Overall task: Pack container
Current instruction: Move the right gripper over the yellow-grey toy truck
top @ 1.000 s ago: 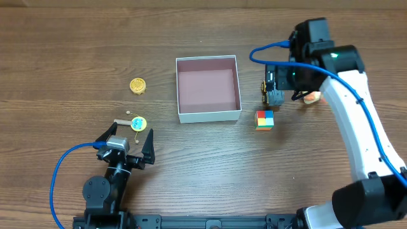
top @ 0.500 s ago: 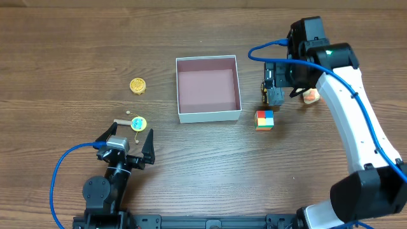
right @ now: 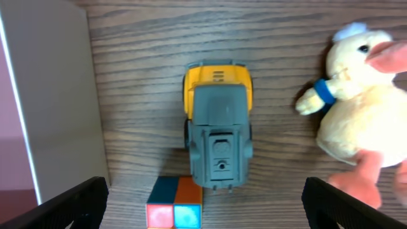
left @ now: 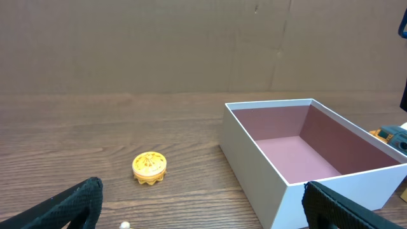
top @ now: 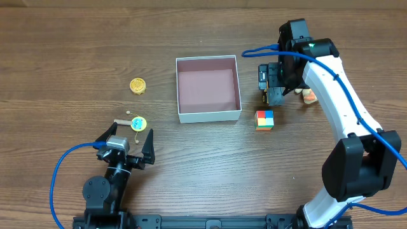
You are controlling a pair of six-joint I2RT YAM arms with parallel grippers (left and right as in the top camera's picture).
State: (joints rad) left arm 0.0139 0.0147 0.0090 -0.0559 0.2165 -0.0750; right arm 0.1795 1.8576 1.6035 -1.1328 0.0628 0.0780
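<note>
Container (top: 208,115) — toy truck (right: 217,133), colored cube (top: 264,119) just beside.

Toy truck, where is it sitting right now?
Right wrist view: the toy truck stands right of the container, plush duck on its other side, colour cube by its grey end.

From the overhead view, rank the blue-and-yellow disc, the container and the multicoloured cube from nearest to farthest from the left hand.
1. Blue-and-yellow disc, just ahead of the open left hand.
2. Container, farther off at mid-table, toward the right.
3. Multicoloured cube, beyond the container's right side.
</note>
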